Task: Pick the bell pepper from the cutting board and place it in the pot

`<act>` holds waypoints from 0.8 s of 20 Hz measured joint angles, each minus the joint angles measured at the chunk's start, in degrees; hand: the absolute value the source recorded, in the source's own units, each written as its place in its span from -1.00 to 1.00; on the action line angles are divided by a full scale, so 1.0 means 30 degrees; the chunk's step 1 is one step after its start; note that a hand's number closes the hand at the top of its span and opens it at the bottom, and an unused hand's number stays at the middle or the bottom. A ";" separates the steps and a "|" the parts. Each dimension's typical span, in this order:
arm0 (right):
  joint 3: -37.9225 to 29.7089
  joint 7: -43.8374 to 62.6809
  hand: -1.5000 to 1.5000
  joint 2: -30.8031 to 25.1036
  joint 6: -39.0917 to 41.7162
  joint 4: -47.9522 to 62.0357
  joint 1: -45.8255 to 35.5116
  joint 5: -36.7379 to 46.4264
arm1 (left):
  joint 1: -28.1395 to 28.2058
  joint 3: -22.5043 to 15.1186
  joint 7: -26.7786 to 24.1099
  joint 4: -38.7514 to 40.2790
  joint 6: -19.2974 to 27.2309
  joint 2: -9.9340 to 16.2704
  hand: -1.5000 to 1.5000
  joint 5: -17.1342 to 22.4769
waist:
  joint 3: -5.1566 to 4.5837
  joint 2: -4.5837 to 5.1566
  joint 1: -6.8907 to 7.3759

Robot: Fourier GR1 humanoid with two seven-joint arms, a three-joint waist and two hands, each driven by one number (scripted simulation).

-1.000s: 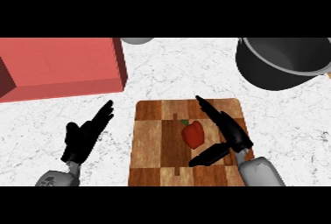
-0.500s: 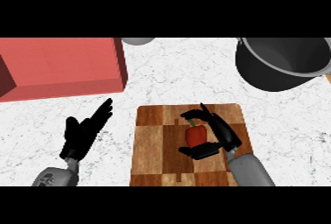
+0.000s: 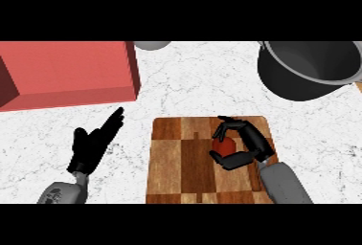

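While the pot (image 3: 311, 69) holds nothing, right hand (image 3: 244, 143) grips bell pepper (image 3: 224, 146).

Marble counter (image 3: 198, 91): cutting board (image 3: 180, 158), pot (image 3: 311, 67), red box (image 3: 67, 72).

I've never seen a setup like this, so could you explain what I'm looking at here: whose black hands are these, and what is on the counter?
You are looking steeply down from a humanoid robot's head at a kitchen counter. The grey forearms and black hands are its own. Its right hand is curled round a red bell pepper on a wooden cutting board. Its left hand rests open beside the board. A dark pot sits at the upper right, a red box at the upper left.
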 measured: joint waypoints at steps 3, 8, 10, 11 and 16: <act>-0.2376 -0.1393 1.00 -0.2943 0.2094 0.0600 0.0377 -0.1796 | 0.0216 0.0232 -0.0002 -0.0177 -0.0004 0.0094 0.00 0.0185 | 0.0087 0.0167 -0.0255; -0.6345 -0.2997 1.00 -0.7975 0.5049 0.3091 0.0626 -0.4166 | 0.0356 0.0418 -0.0066 -0.0596 -0.0031 0.0223 0.00 0.0313 | 0.0258 0.0586 -0.0421; -0.7543 -0.4018 1.00 -0.9705 0.5977 0.4397 0.0531 -0.4620 | 0.0271 0.0264 0.0042 -0.0703 -0.0061 0.0109 0.00 0.0296 | 0.0283 0.0671 -0.0231; -0.7994 -0.4612 1.00 -1.0504 0.6252 0.4955 0.0540 -0.4659 | 0.0233 0.0221 0.0097 -0.0755 -0.0091 0.0101 0.00 0.0293 | 0.0291 0.0701 -0.0143; -0.9112 -0.6633 1.00 -1.2915 0.5918 0.7949 0.0101 -0.4224 | 0.0062 -0.0083 0.0185 -0.0746 -0.0191 -0.0132 0.00 0.0183 | 0.0301 0.0775 0.0383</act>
